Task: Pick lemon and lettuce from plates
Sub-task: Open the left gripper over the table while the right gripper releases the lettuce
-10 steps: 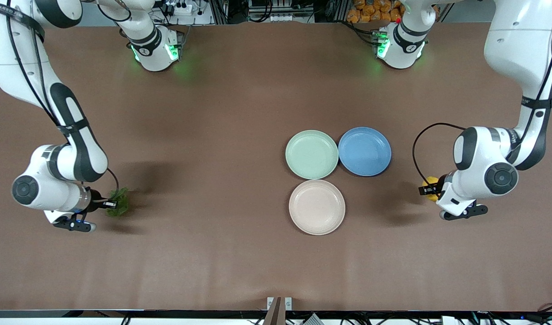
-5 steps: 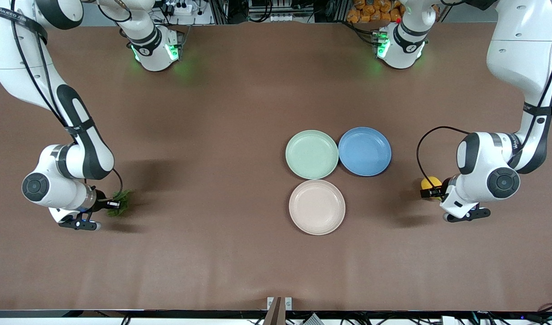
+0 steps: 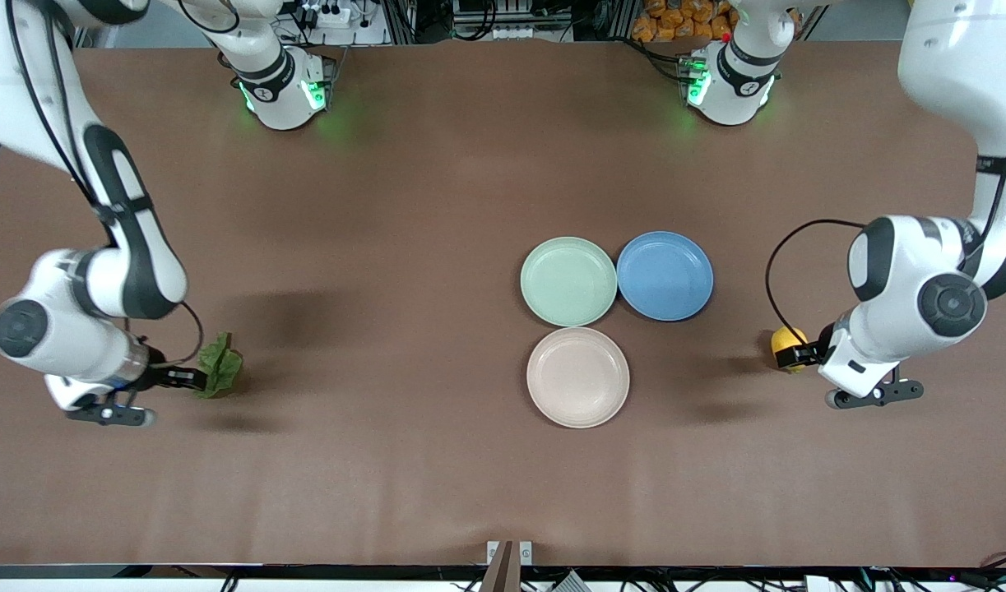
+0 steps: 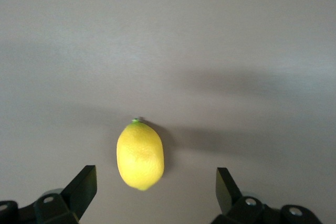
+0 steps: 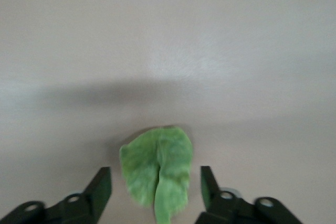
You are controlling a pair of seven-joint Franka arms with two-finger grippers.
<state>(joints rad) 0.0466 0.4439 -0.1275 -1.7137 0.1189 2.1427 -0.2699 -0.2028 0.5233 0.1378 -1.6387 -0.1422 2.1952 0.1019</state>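
The lemon lies on the brown table at the left arm's end, apart from the plates. My left gripper is open well above it. In the left wrist view the lemon lies free in front of the spread fingers. The lettuce lies flat on the table at the right arm's end. My right gripper is open well above it. In the right wrist view the leaf lies between the spread fingers, untouched. The mint green plate and the cream plate are empty.
A blue plate, also empty, touches the mint green plate on the side toward the left arm's end. The three plates cluster near the table's middle. The arm bases stand along the table's edge farthest from the front camera.
Both grippers have opened, let go of their things and drawn back. The lettuce now lies flat on the table and the lemon rests on the table. Both arms have shifted outward.
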